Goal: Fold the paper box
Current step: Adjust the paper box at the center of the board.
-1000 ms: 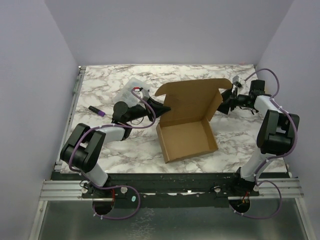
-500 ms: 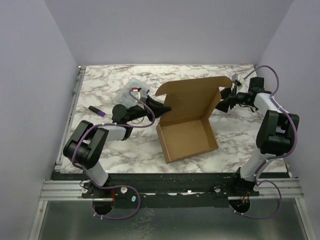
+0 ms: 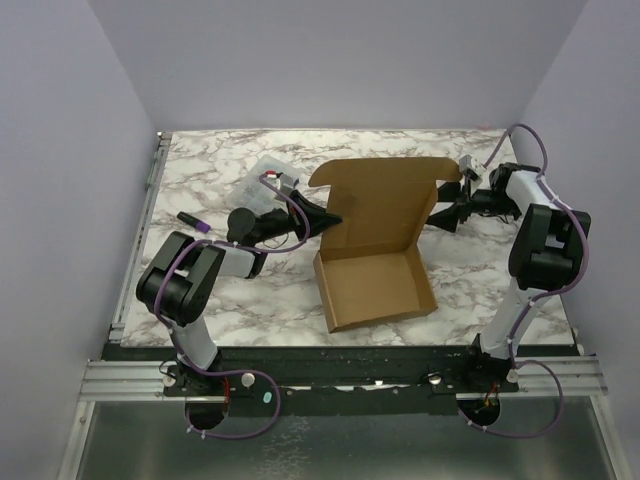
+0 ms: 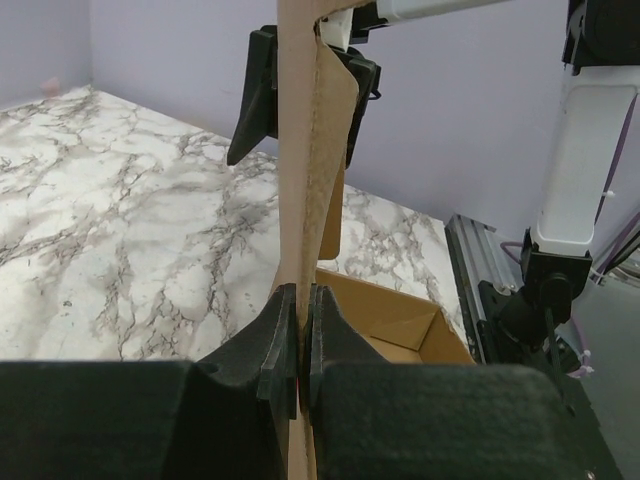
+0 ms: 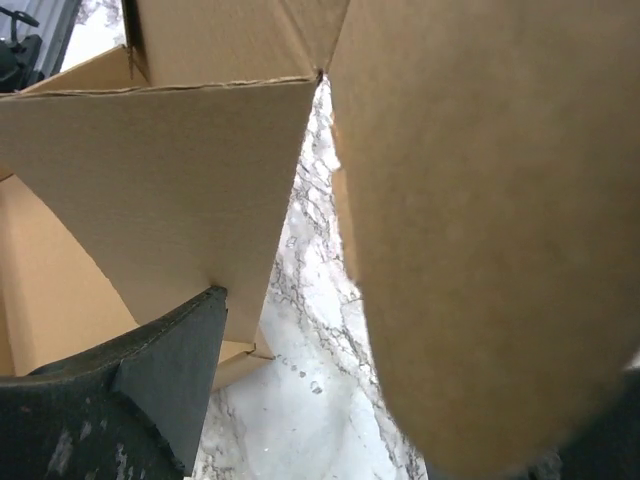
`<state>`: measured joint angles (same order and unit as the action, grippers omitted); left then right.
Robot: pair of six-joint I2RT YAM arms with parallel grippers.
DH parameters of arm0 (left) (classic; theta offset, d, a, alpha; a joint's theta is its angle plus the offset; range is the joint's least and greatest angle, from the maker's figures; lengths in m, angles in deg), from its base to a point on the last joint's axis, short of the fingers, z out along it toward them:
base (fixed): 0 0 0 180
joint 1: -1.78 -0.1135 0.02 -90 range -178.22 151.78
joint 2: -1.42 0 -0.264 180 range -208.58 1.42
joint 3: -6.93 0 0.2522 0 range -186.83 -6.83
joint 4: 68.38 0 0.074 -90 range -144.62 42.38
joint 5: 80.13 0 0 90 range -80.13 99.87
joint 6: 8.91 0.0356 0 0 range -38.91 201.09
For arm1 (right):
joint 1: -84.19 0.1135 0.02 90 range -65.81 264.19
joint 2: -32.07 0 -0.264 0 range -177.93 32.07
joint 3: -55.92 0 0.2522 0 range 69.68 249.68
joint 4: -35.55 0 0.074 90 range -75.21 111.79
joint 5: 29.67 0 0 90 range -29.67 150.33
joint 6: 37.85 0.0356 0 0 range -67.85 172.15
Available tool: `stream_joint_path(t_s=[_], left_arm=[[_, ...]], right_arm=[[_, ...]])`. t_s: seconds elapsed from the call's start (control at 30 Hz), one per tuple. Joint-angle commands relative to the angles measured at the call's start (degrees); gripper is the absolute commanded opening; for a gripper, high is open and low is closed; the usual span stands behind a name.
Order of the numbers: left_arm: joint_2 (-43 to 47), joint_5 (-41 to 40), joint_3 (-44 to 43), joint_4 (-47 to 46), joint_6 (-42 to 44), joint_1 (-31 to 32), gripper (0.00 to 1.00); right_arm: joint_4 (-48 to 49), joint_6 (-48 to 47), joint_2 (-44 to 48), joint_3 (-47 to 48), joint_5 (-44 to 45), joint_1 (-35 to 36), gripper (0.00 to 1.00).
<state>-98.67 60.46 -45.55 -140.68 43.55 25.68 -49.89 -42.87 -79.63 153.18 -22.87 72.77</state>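
Note:
The paper box point(image 3: 375, 285) is a brown cardboard tray lying mid-table, with its lid point(image 3: 380, 200) standing up at the back. My left gripper point(image 3: 325, 218) is shut on the lid's left edge. In the left wrist view its pads point(image 4: 285, 335) pinch the thin cardboard edge point(image 4: 300, 180). My right gripper point(image 3: 447, 205) is at the lid's right side, open, with the side flap point(image 5: 480, 230) between its jaws. One finger point(image 5: 160, 390) rests against a cardboard panel point(image 5: 170, 190). The flap hides the other finger.
A clear plastic case point(image 3: 268, 175) and a purple marker point(image 3: 193, 222) lie on the marble table point(image 3: 500, 290), left of the box. Lilac walls close in the sides and back. The metal rail point(image 3: 340, 380) runs along the near edge.
My right gripper has shifted a little along the lid's right flap and its jaws have widened. The lid stands slightly more upright. The left gripper keeps its pinch.

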Motion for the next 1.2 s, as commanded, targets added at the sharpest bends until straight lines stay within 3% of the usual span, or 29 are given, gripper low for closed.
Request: stream_joint_path(t_s=[0.0,0.23,0.57,1.17], left_arm=[[-1.06,1.51,-1.31,-14.23,-1.65,2.21,0.00],[-1.11,0.85,-1.11,-14.26,-1.40,3.02,0.00],[-2.23,0.47,-1.25,-14.24,-0.69,2.99,0.00],[-1.68,0.17,-0.53,-14.22,0.14,3.00,0.00]], right_arm=[[-10.01,-2.81,0.79,0.90,-11.46,4.35,0.74],[-8.63,-0.13,1.02,0.52,-7.75,4.57,0.74],[12.78,19.90,7.67,-6.13,-3.13,4.60,0.75],[10.16,17.43,7.93,-7.40,-3.49,4.57,0.75]])
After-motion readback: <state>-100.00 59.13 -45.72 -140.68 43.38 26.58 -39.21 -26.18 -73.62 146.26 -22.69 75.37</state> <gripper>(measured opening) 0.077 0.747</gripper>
